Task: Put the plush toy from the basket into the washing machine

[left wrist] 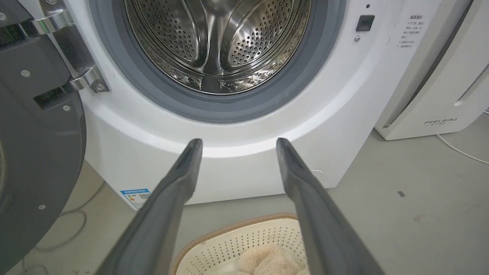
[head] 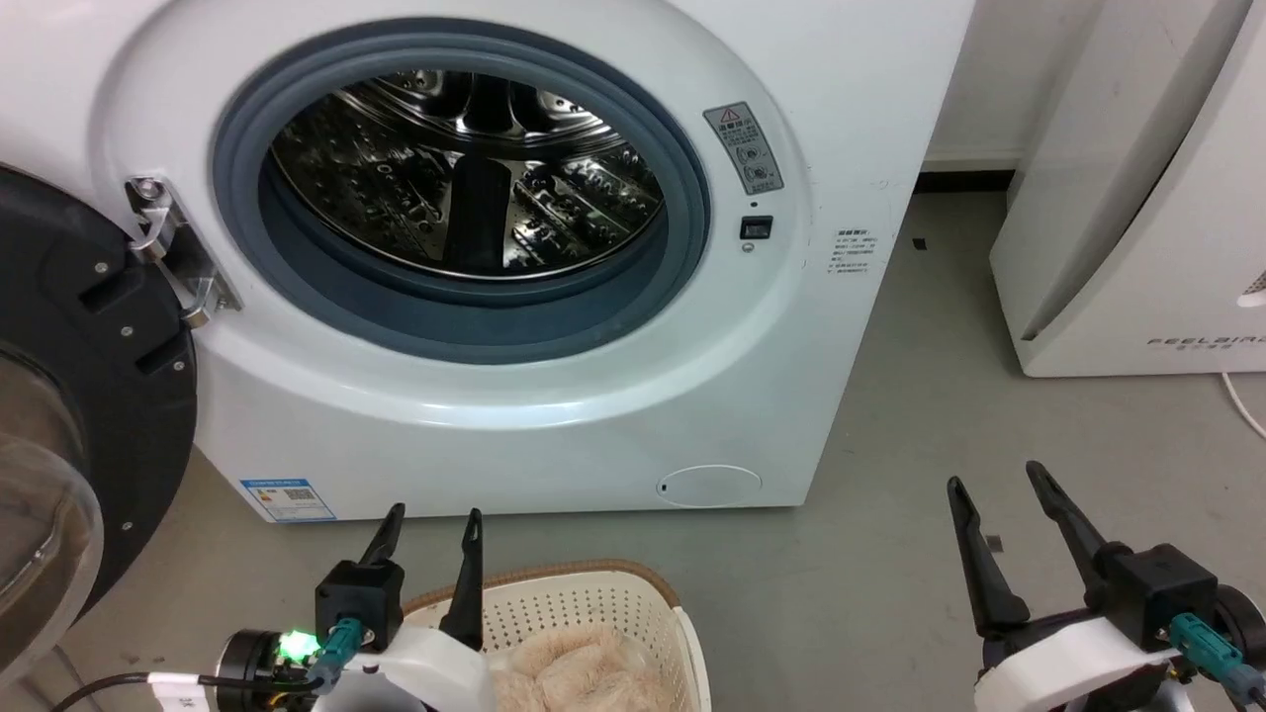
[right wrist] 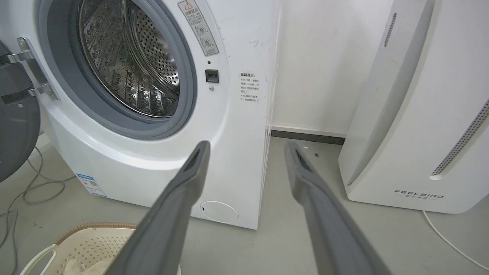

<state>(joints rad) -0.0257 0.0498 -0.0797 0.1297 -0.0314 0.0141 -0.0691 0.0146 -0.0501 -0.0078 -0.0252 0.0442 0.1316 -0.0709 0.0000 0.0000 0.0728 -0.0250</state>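
The washing machine [head: 593,415] stands ahead with its black-framed door [head: 89,396] swung open to the left and the steel drum [head: 465,168] bare. On the floor before it sits the cream basket [head: 593,598], and the beige plush toy [head: 584,672] lies inside it. My left gripper [head: 433,519] hangs open above the basket's left rim, nothing between its fingers. My right gripper [head: 994,480] is open over the floor, well right of the basket. In the left wrist view the toy [left wrist: 263,259] shows between the open fingers [left wrist: 179,179]. In the right wrist view the basket [right wrist: 88,240] lies at lower left.
A white FEELBIRD appliance [head: 1137,198] stands to the right of the washer, with a white cord [head: 1244,400] on the floor beside it. Grey cables [right wrist: 30,191] trail on the floor under the open door. Bare grey floor [head: 890,554] lies between the basket and my right gripper.
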